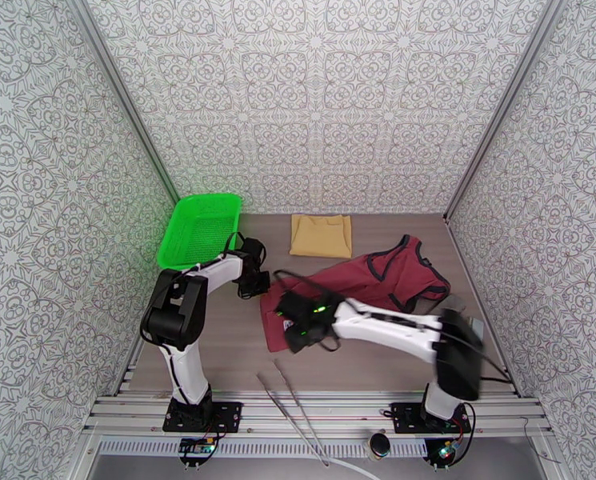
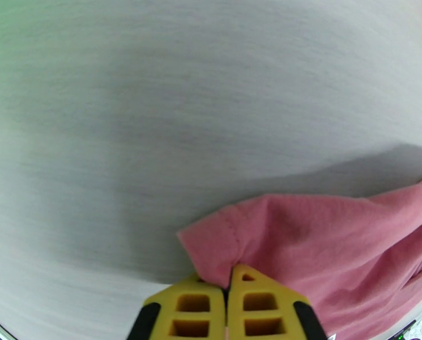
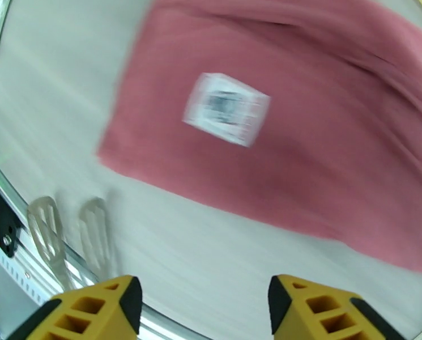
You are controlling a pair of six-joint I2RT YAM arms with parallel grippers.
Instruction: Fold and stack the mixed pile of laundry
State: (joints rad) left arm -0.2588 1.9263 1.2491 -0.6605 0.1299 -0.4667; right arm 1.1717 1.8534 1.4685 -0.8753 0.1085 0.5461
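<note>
Left wrist view: left gripper pressed together on a hem corner of the tank top. The fabric puckers right at the fingertips. Bare table beyond.

Right wrist view: right gripper spread wide with nothing between the fingers, over bare table just off the near hem edge. White label lies on the maroon fabric. Tongs by the front rail. Picture is smeared.

Top external view: tank top lies spread at centre-right, straps toward the far right and hem toward the left arm. Tan cloth sits at back centre as a neat rectangle, apart from the tank top. Green basket at back-left by the wall.

Step, as judged: the cloth looks already folded, and the tank top's first fold is being set up. One hem corner is taken, the other not yet.

Next move calls for the right gripper to drop onto the near hem corner and close on the fabric. Both corners should then lift together and carry toward the straps, kept level so the fold lands square. Stacking on the cloth comes after.
</note>
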